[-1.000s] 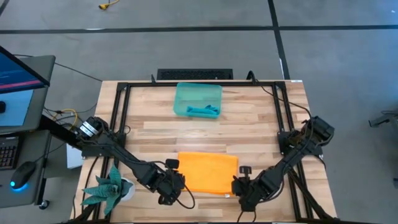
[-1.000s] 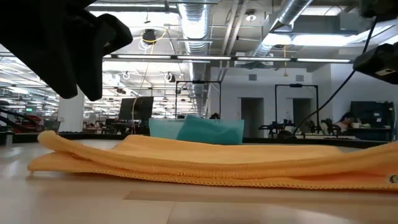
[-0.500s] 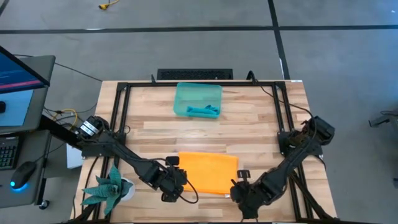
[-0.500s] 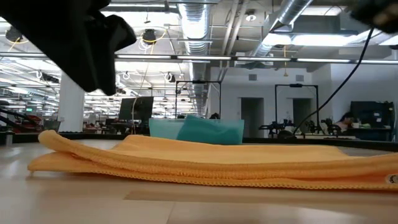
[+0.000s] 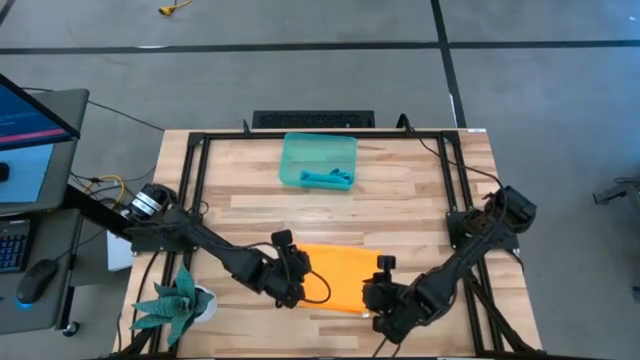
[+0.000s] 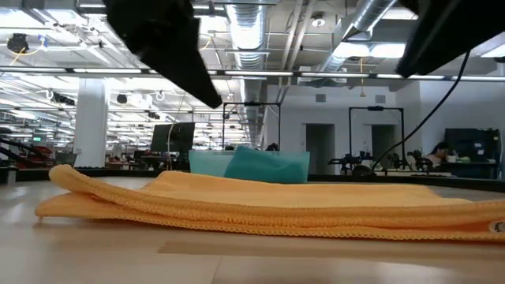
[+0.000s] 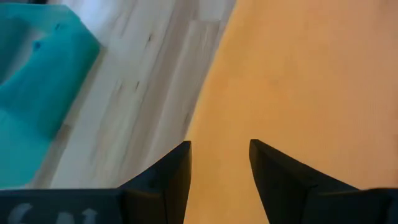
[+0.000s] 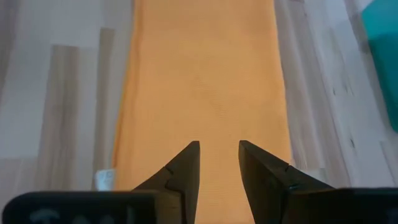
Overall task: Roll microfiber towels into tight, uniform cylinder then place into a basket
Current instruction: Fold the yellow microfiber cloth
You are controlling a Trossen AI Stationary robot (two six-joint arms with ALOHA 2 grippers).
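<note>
While both hands hang above it: the orange towel [image 5: 335, 278] lies flat, folded and unrolled on the near part of the tabletop [image 5: 420, 200].
Step in hand: getting set to grip the orange towel's near edge, by my reading; no rolling has begun.
Left hand [image 7: 219, 163]: over the towel's left edge, fingers apart, holding nothing.
Right hand [image 8: 219, 163]: over the towel's near right part, fingers apart, holding nothing.
Blue towel [image 5: 326, 179]: already lying in the basket [image 5: 290, 150] at the far side of the tabletop, well apart from the orange one.
Next move: probably both hands lower to the near hem, pinch it evenly and turn it over toward the basket, keeping the roll straight and tight.
Bystander: plant [image 5: 175, 301] at the near left corner, beside the left arm.
</note>
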